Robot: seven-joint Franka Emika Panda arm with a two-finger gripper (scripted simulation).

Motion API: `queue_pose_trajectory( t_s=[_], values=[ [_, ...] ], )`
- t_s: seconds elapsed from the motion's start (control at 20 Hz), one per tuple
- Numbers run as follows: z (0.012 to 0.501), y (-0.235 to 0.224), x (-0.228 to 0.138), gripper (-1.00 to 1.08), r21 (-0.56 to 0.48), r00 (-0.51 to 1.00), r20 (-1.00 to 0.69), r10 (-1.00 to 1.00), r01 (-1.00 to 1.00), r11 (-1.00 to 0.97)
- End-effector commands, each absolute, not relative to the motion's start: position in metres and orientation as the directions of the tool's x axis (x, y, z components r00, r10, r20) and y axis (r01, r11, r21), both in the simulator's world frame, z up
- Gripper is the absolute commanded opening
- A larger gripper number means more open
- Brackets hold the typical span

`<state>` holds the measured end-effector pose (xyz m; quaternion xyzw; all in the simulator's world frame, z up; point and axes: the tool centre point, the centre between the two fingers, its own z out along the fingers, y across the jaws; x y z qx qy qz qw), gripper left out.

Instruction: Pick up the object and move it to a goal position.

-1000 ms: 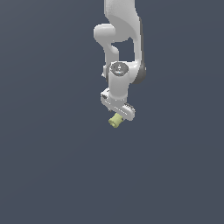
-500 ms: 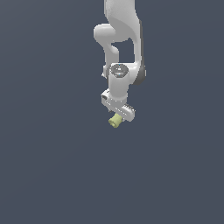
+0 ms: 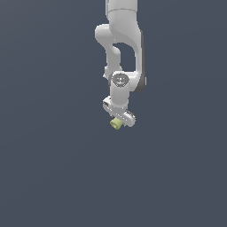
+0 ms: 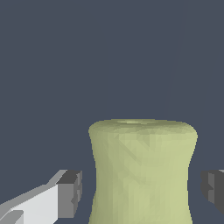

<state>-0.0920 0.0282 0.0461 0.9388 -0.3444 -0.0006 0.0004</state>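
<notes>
- Object (image 3: 116, 123) sits at the very tip of the claw (image 3: 119, 119), lying crosswise between the fingers, so claw and piece are already lined up with nothing to reach for.
- In the wrist view the object (image 4: 142, 170) stands squarely between the two dark finger pads (image 4: 70, 194), its long axis running across the direction the claw points.
- Claw state: the fingers stand a little apart on either side of the piece. The wrist view shows a thin strip of background between each pad and the object's flank, so I cannot say for certain that they are pressing on it.
- In the exterior view the piece rests just beneath the white arm (image 3: 122, 40). Nothing shows under it but plain dark grey.
- Looks: pale yellow-green, stubby and cylinder-like, slightly narrowed at the waist and flaring to a rounded top rim, with a matte, faintly mottled surface. It is much smaller than the claw.
- No goal marker is visible in either view, so which way the carry must go cannot be read.
- My guess is the pick is at the grasping stage, and the pads need firm contact before any move.
</notes>
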Motion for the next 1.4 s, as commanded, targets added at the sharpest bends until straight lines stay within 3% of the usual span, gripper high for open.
queue_pose_trajectory(
  t_s=[0.0,0.1,0.15,0.85,1.35],
  values=[
    [0.041,0.028,-0.091,1.0,0.0,0.762,0.0,-0.647,-0.647,-0.762],
    [0.04,0.028,-0.091,1.0,0.0,0.762,0.0,-0.647,-0.647,-0.762],
    [0.04,0.028,-0.091,-1.0,0.0,0.762,0.0,-0.647,-0.647,-0.762],
    [0.045,0.027,-0.09,-1.0,-0.001,0.763,0.001,-0.647,-0.647,-0.763],
    [0.091,0.014,-0.074,-1.0,-0.001,0.762,0.001,-0.647,-0.647,-0.762]
  ],
)
